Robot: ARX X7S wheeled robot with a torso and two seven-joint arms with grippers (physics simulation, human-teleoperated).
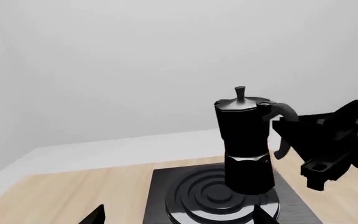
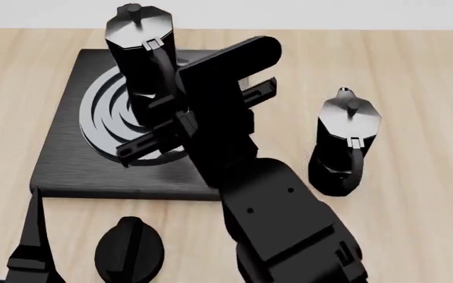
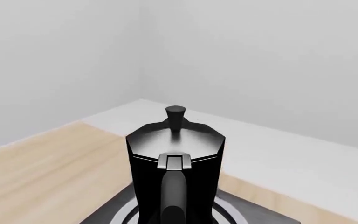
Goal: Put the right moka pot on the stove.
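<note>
The left moka pot [image 2: 138, 41], black with a silvery-grey lid and knob, stands upright on the ring burner [image 2: 99, 115] of the black stove [image 2: 61, 162]. It also shows in the left wrist view [image 1: 246, 140] and in the right wrist view [image 3: 175, 154]. My right gripper [image 2: 173, 111] is at the pot's handle [image 3: 174, 196] and looks shut on it, though its fingers are hidden against the black body. My left gripper [image 1: 179, 217] is open and empty, low in front of the stove [image 1: 160, 196].
A second, identical moka pot [image 2: 343, 141] stands on the wooden table to the right of the stove. A small round black knob [image 2: 129, 247] lies in front of the stove. My left arm [image 2: 28, 247] is at the near left corner.
</note>
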